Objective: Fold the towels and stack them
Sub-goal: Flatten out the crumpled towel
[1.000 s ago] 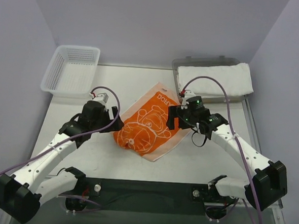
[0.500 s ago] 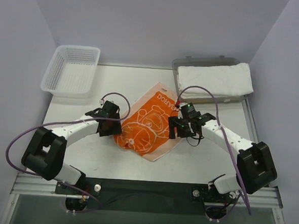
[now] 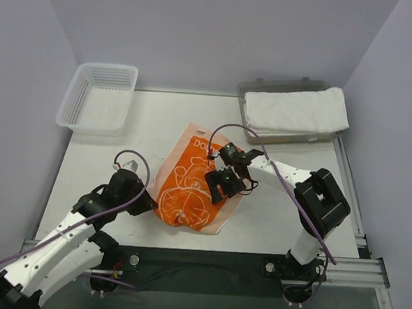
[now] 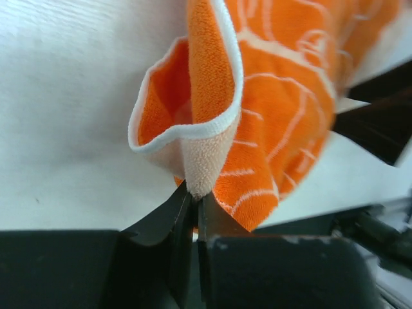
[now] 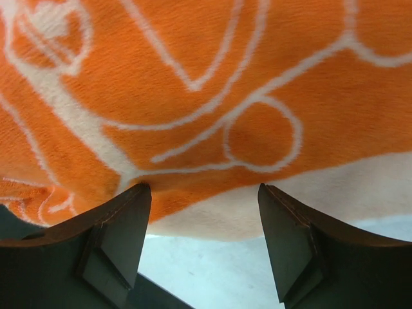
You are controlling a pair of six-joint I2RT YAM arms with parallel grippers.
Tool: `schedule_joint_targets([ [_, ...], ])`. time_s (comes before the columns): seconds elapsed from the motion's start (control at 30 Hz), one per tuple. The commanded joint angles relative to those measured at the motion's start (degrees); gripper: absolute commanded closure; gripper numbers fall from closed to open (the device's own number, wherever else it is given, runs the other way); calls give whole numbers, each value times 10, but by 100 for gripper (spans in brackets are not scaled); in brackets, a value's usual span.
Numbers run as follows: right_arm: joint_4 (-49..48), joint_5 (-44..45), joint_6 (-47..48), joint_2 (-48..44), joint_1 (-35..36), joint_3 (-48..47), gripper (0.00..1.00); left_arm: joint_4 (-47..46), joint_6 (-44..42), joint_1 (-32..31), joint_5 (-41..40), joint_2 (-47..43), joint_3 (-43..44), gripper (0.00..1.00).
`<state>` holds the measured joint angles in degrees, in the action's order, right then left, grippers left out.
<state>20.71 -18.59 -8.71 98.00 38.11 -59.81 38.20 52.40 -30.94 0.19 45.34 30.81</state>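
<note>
The orange-and-white towel lies bunched in the middle of the table, its near-left part folded up. My left gripper is at the towel's left edge. In the left wrist view the left gripper is shut on a white-hemmed corner of the towel, which stands up in a loop. My right gripper sits at the towel's right side. It is open, its fingertips at the towel's white border, with bare table below. Folded white towels lie at the back right.
The white towels rest on a grey translucent tray by the right wall. A white mesh basket stands at the back left. Purple cables loop off both wrists. The table's near edge and the arm bases are just below the towel.
My left gripper has shut on the towel's corner and drawn back toward the near edge. The towel has shifted left and nearer, now bunched. My right gripper has moved left with it.
</note>
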Motion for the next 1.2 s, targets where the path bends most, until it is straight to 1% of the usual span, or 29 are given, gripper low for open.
schedule_joint_targets([
  [0.0, 88, -59, 82, 12, 36, -35, 32, 86, 84, -39, 26, -102, 2, 82],
  [0.03, 100, -82, 97, 13, 39, -44, 32, 100, 91, -44, 38, -119, 2, 75],
  [0.07, 110, -94, 111, 11, 41, -49, 32, 104, 96, -48, 43, -146, 1, 63],
  [0.13, 140, -122, 157, -5, 51, -62, 32, 109, 97, -54, 47, -169, 3, 44],
  [0.17, 153, -130, 170, -11, 54, -69, 32, 109, 92, -54, 44, -184, 9, 36],
  [0.2, 173, -122, 183, -19, 54, -74, 32, 110, 76, -54, 34, -187, 14, 24],
  [0.23, 175, -101, 186, -40, 52, -81, 31, 111, 65, -53, 7, -186, 21, 21],
  [0.27, 174, -41, 186, -52, 49, -84, 31, 111, 53, -53, -12, -167, 33, 18],
  [0.33, 174, -2, 184, -73, 17, -94, 31, 107, 2, -53, -66, -129, 75, 16],
  [0.37, 171, 20, 176, -78, 1, -102, 31, 102, -22, -52, -83, -76, 91, 16],
  [0.43, 152, 69, 172, -88, -43, -109, 32, 77, -94, -50, -132, -14, 142, 16],
  [0.47, 143, 88, 173, -87, -54, -119, 32, 60, -144, -47, -148, 49, 156, 16],
  [0.5, 140, 121, 176, -83, -62, -125, 33, 44, -169, -41, -159, 82, 173, 16],
  [0.53, 137, 130, 178, -70, -74, -131, 34, 3, -192, -33, -164, 116, 201, 16],
  [0.57, 133, 132, 182, -62, -80, -138, 34, -19, -214, -6, -157, 182, 220, 16],
  [0.6, 129, 131, 182, -52, -86, -146, 34, -39, -249, 8, -150, 217, 236, 16],
  [0.63, 121, 130, 181, -37, -90, -145, 35, -76, -265, 23, -130, 250, 273, 14],
  [0.67, 112, 133, 180, -29, -94, -145, 35, -90, -280, 37, -116, 318, 294, 14],
  [0.7, 94, 137, 180, -22, -95, -145, 35, -101, -308, 60, -109, 351, 317, 13],
  [0.73, 87, 150, 179, -7, -95, -145, 35, -118, -321, 67, -108, 384, 345, 13],
  [0.77, 73, 155, 179, 0, -95, -145, 36, -124, -334, 73, -106, 448, 395, 12],
  [0.8, 65, 162, 180, 7, -95, -147, 36, -130, -359, 83, -104, 479, 426, 12],
  [0.83, 59, 170, 180, 21, -96, -150, 39, -133, -366, 86, -98, 509, 452, 12],
  [0.87, 51, 181, 180, 28, -95, -152, 40, -135, -377, 90, -92, 564, 504, 12],
  [0.93, 47, 183, 184, 47, -95, -161, 47, -131, -382, 99, -79, 613, 550, 13],
  [0.97, 43, 201, 186, 53, -95, -164, 50, -130, -381, 101, -77, 653, 573, 14],
  [1.0, 43, 202, 188, 61, -94, -167, 51, -128, -380, 104, -77, 669, 607, 14],
  [1.1, 42, 218, 194, 89, -93, -181, 53, -129, -372, 106, -80, 719, 657, 15],
  [1.17, 38, 232, 198, 107, -92, -188, 56, -130, -369, 108, -80, 750, 673, 15],
])
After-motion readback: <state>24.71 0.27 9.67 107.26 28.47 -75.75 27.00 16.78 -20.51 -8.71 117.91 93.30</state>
